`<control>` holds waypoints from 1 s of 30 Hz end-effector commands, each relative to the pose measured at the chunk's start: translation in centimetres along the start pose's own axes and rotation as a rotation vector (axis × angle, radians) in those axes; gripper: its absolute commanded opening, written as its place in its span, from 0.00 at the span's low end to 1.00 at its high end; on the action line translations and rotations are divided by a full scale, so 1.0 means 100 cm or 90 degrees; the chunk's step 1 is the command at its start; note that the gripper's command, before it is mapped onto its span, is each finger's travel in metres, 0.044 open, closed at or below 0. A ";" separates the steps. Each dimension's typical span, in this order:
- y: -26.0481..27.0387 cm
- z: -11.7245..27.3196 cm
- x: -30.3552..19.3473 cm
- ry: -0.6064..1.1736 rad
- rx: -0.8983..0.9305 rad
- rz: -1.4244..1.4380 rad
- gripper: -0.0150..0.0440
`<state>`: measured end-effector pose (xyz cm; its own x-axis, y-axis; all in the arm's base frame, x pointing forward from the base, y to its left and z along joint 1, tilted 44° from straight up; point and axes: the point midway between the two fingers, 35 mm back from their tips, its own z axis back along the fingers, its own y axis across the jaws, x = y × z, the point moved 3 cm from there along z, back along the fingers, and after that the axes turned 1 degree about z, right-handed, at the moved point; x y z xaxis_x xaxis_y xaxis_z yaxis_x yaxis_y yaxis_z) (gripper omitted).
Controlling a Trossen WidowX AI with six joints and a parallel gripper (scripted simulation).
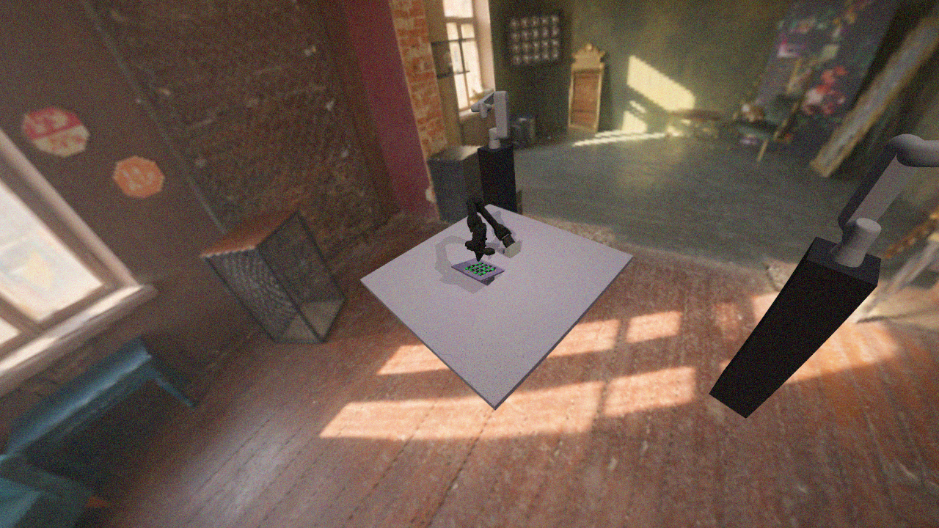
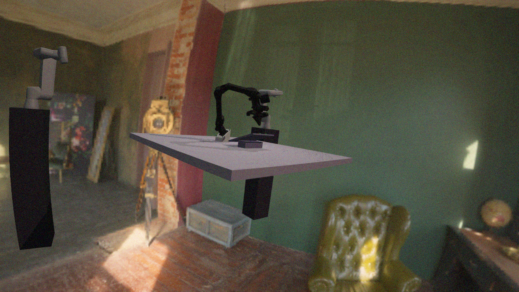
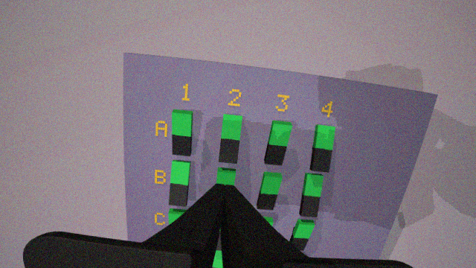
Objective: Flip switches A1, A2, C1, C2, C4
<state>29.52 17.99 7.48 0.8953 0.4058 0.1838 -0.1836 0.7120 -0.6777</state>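
Note:
The purple panel (image 1: 458, 265) (image 2: 246, 138) (image 3: 143, 82) lies tilted on the table. My gripper (image 1: 478, 259) (image 2: 258, 123) (image 3: 223, 193) is shut and empty, raised above the panel. In the wrist view its tips overlap the near part of B2 (image 3: 226, 177). Switch A1 (image 3: 181, 124) shows a longer green half than its black half and a darker strip at its far edge; A2 (image 3: 231, 128) shows nearly equal halves. C1 (image 3: 176, 217) is partly covered by the gripper. C4 (image 3: 303, 229) is visible at lower right. C2 is mostly hidden behind the fingers. Exact tilts are hard to tell.
Other visible switches include A3 (image 3: 280, 135), A4 (image 3: 324, 138), B1 (image 3: 180, 173), B3 (image 3: 271, 182) and B4 (image 3: 313, 185). A dark block (image 2: 249, 144) sits beneath the panel's raised side. Two grey arms on black pedestals (image 1: 497, 177) (image 1: 797, 321) stand beyond the table (image 1: 495, 341) (image 2: 290, 157).

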 end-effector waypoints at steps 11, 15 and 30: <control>-0.003 -0.038 -0.006 -0.012 -0.006 0.012 0.25; -0.004 -0.046 -0.006 -0.012 -0.007 0.012 0.25; -0.004 -0.060 -0.006 -0.013 -0.007 0.011 0.25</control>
<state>31.58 14.45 3.70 0.8831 0.4262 0.1961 -0.1895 0.7064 -0.6820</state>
